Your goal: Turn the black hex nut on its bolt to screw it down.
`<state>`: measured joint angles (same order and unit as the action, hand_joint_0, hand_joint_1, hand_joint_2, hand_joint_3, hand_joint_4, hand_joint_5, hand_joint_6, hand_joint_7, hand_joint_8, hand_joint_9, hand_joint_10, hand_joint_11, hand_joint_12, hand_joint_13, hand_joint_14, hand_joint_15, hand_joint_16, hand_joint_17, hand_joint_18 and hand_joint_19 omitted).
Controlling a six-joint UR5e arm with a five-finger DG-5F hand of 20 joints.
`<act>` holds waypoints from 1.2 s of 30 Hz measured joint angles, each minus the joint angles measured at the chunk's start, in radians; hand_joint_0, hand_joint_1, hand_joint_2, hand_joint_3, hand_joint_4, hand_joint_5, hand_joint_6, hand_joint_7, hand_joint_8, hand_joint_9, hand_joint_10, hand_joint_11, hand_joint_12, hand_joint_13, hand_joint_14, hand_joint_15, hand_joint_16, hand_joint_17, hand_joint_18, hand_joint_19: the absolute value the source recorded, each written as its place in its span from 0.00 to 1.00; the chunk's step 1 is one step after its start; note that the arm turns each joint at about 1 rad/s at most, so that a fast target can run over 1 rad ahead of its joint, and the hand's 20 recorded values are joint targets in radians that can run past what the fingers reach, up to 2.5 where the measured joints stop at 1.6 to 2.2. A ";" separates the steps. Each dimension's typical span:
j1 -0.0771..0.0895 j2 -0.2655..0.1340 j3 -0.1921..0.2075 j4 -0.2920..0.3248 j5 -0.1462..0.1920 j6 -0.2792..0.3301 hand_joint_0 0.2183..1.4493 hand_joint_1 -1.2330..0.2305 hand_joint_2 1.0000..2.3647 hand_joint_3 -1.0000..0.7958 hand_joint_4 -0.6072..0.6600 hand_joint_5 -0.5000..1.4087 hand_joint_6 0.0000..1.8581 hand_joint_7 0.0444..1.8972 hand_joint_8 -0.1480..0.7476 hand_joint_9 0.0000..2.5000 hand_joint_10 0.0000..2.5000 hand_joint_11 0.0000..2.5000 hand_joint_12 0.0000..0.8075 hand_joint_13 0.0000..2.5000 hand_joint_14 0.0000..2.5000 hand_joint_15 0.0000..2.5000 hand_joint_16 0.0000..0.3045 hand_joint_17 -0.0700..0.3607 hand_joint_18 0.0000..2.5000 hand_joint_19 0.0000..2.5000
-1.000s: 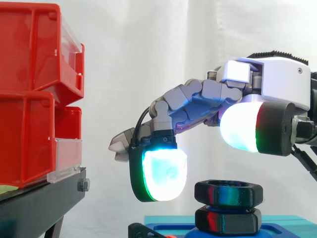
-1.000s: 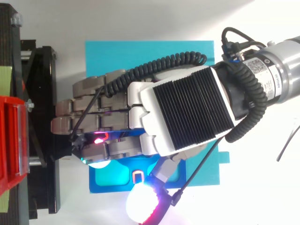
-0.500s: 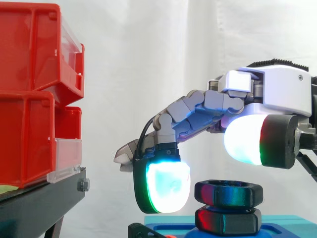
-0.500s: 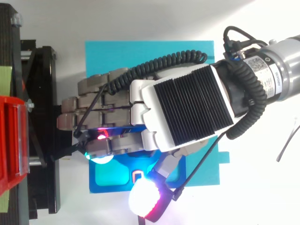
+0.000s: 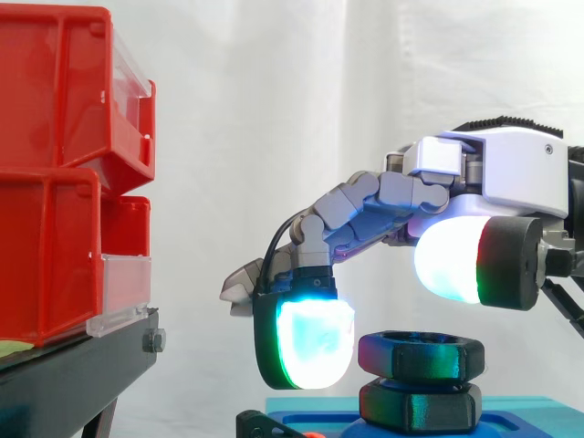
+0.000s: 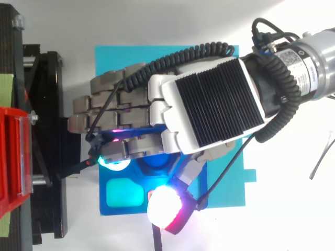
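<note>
Hovering over the black hex nut (image 5: 420, 354), my fingers (image 5: 365, 205) are spread wide and grip nothing. The nut sits over a second black hex (image 5: 420, 408) on the blue block (image 5: 516, 406), just beside my lowered pad (image 5: 312, 342), my thumb pad (image 5: 449, 260) above its other edge.

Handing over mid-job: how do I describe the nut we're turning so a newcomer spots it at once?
Start at the red bins on the side view's left, then drop right to the teal plate. Two black hex pieces are stacked there below the hand; the black hex nut is the upper one, level with the glowing fingertip, not the lower hex piece.
</note>
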<state>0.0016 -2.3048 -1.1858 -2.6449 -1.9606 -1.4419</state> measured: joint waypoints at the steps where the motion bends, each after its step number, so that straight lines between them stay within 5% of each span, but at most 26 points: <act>1: -0.004 0.000 0.000 0.001 -0.006 0.000 0.23 0.66 0.00 0.28 0.68 0.17 0.43 0.46 0.52 0.24 0.00 0.06 0.48 0.25 0.00 0.06 0.18 0.46 0.25 0.12; 24: -0.084 0.000 0.000 0.011 -0.106 0.002 0.22 0.67 0.00 0.28 0.69 0.17 0.43 0.45 0.52 0.24 0.00 0.06 0.49 0.25 0.00 0.06 0.18 0.46 0.25 0.11; 30: -0.076 0.000 0.000 0.038 -0.109 0.006 0.22 0.67 0.00 0.28 0.69 0.17 0.42 0.46 0.52 0.24 0.00 0.06 0.49 0.25 0.00 0.06 0.18 0.46 0.25 0.12; 36: -0.049 0.000 0.000 0.089 -0.091 0.013 0.22 0.67 0.00 0.28 0.69 0.17 0.42 0.45 0.52 0.24 0.00 0.06 0.49 0.25 0.00 0.06 0.18 0.46 0.25 0.12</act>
<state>-0.0470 -2.3045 -1.1858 -2.5559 -2.0520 -1.4289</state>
